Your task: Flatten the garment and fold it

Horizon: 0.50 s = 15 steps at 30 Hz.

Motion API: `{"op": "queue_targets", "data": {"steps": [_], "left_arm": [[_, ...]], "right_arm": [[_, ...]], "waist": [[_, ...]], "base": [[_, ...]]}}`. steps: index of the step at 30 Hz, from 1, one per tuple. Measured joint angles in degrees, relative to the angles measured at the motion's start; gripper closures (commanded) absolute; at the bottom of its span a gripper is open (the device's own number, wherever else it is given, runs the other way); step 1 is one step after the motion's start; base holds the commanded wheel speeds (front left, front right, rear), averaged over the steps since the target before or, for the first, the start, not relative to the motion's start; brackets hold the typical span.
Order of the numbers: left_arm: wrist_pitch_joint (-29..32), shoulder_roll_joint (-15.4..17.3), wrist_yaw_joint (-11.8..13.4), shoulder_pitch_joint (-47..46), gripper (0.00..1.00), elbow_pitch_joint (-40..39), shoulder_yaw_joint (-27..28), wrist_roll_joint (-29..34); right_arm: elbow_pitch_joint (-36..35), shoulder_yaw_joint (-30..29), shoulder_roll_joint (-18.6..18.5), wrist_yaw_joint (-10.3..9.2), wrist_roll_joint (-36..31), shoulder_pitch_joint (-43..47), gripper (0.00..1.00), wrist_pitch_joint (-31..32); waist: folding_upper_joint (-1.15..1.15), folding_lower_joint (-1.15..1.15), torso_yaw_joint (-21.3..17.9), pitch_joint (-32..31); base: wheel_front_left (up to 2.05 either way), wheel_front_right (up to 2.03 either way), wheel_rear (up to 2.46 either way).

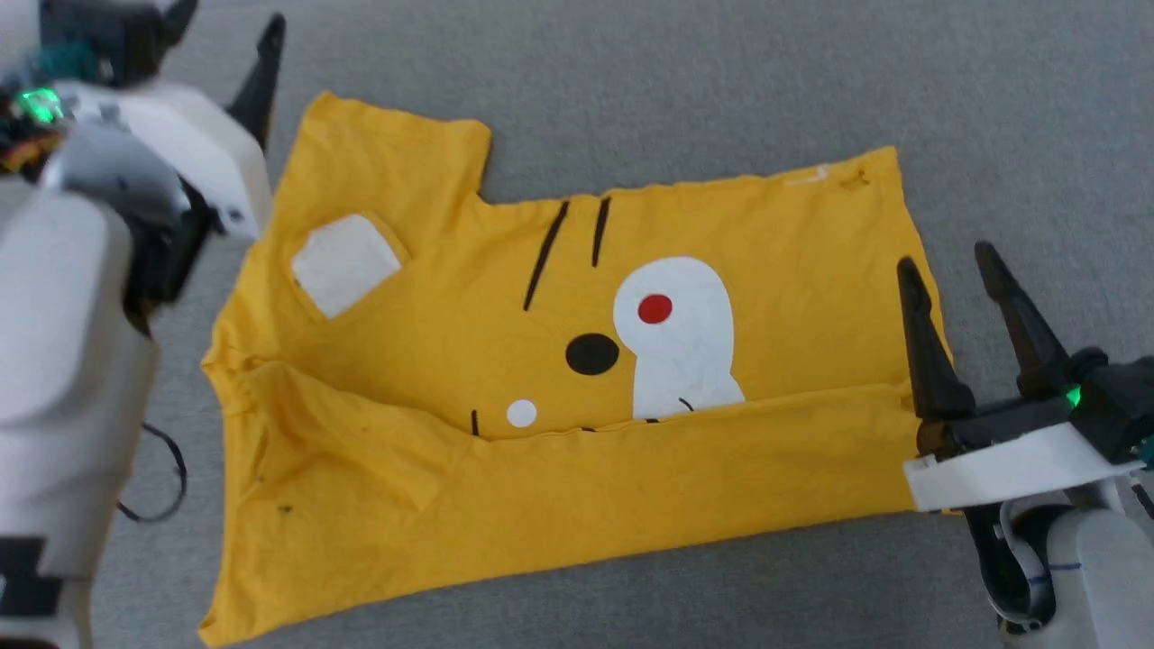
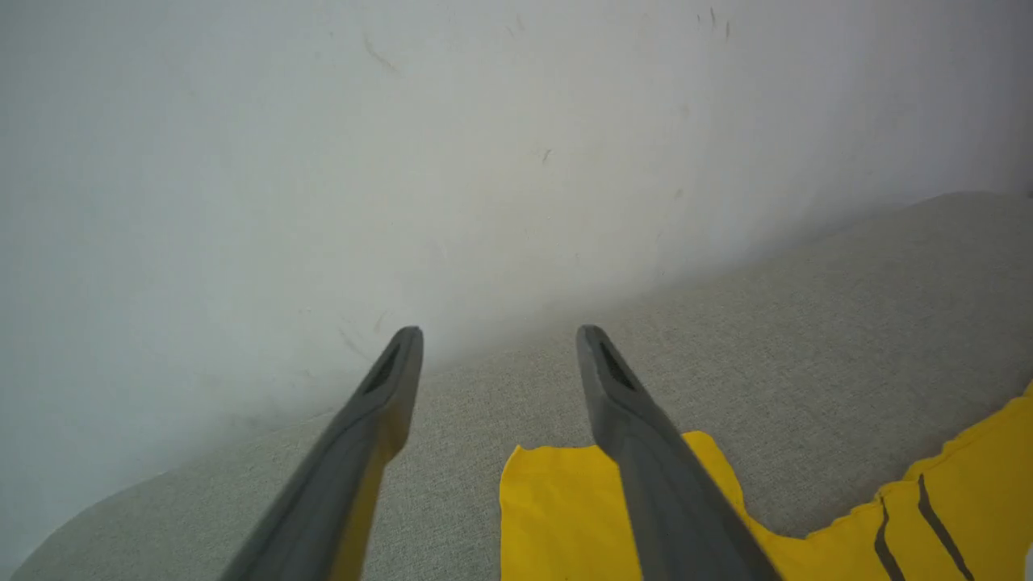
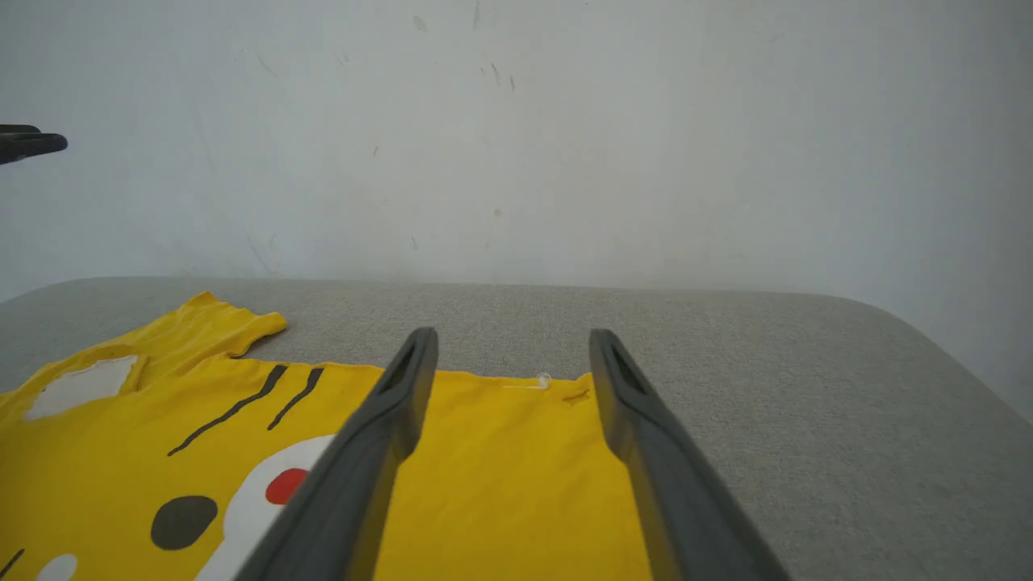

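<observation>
Pale left forearm (image 1: 63, 361) fills the near lower-left of the head view, with the left gripper (image 1: 221, 45) beyond it, its 2 dark fingers spread wide and nothing between them. Seen from the left wrist, those fingers point toward a pale wall (image 2: 323, 161) over a grey fabric surface (image 2: 847, 323). A yellow sleeve corner lies under and just inside the right-hand finger, and the rest of the garment (image 1: 505, 487) runs off to that gripper's right. Contact with the cloth cannot be confirmed. The right gripper (image 1: 947, 261) is likewise spread wide and holds nothing. It sits at the garment's opposite end, its inner finger overlapping the cloth edge in the head view and its outer finger over bare grey surface. Seen from the right wrist, the yellow cloth lies beneath and to the left of the fingers, its far edge crossing the gap between them. Whether the fingertips touch the cloth cannot be told. The garment lies flat between the 2 grippers, with its near long edge folded up over the lower part of the print. Visible on it are a white patch (image 1: 681, 333), 1 red dot (image 1: 655, 308), 1 black oval (image 1: 591, 353), 2 black stripes (image 1: 568, 248) and a small white label-like mark (image 1: 345, 263) toward the right gripper's end.
</observation>
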Motion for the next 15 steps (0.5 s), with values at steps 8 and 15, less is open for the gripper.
{"op": "queue_targets", "data": {"steps": [8,15], "left_arm": [[16.6,1.2,-1.5,-11.3,0.00,10.3,-0.4,-2.4],[28.9,2.3,1.0,-13.5,0.00,13.1,0.0,-5.0]], "right_arm": [[1.4,1.3,2.0,0.00,0.0,-3.6,0.00,-1.2],[3.2,2.1,2.7,-0.01,0.3,-5.0,0.00,-2.4]], "waist": [[0.00,0.00,-3.8,6.9],[0.00,-0.01,-7.2,11.0]], "base": [[0.00,0.00,0.00],[0.00,0.00,0.00]]}}
